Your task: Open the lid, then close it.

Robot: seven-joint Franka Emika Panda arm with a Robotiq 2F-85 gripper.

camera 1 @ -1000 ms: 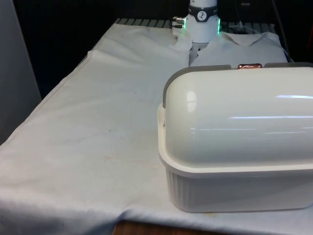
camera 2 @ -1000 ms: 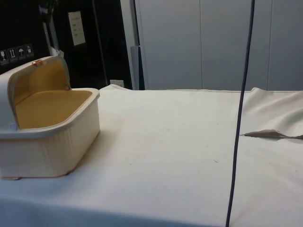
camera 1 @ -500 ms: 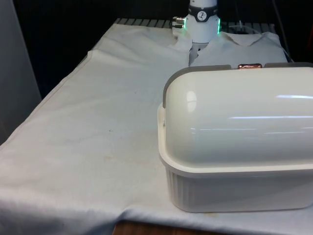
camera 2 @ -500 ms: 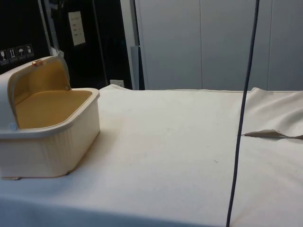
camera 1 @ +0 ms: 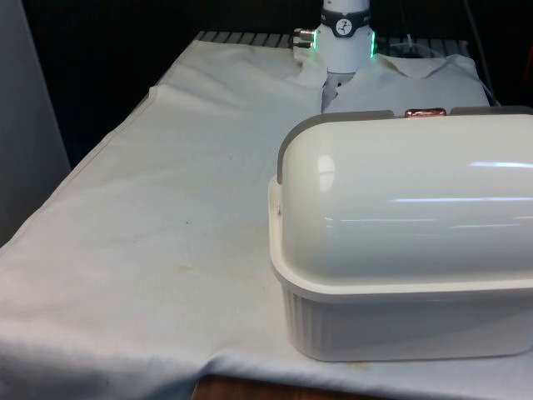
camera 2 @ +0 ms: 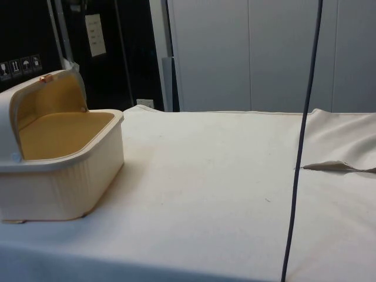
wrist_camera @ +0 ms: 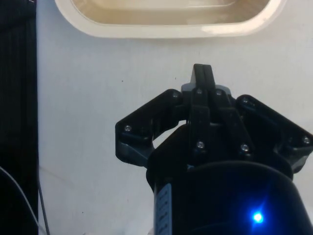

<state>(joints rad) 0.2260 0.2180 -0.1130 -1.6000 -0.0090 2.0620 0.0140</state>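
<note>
Lid [camera 2: 50,97] of the bread box [camera 1: 400,283] stands rolled back, and we see its copper handle [camera 1: 425,112] at the top edge and the tan inside bare. Above the white cloth [camera 2: 223,176], just beside the box's rim, we find the gripper [wrist_camera: 202,73] with fingers pressed together, holding nothing.

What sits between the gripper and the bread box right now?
Nothing visible. In the wrist view the gripper, fingers together, is above bare white cloth, with the open bread box rim just beyond. The lid is rolled back.
</note>
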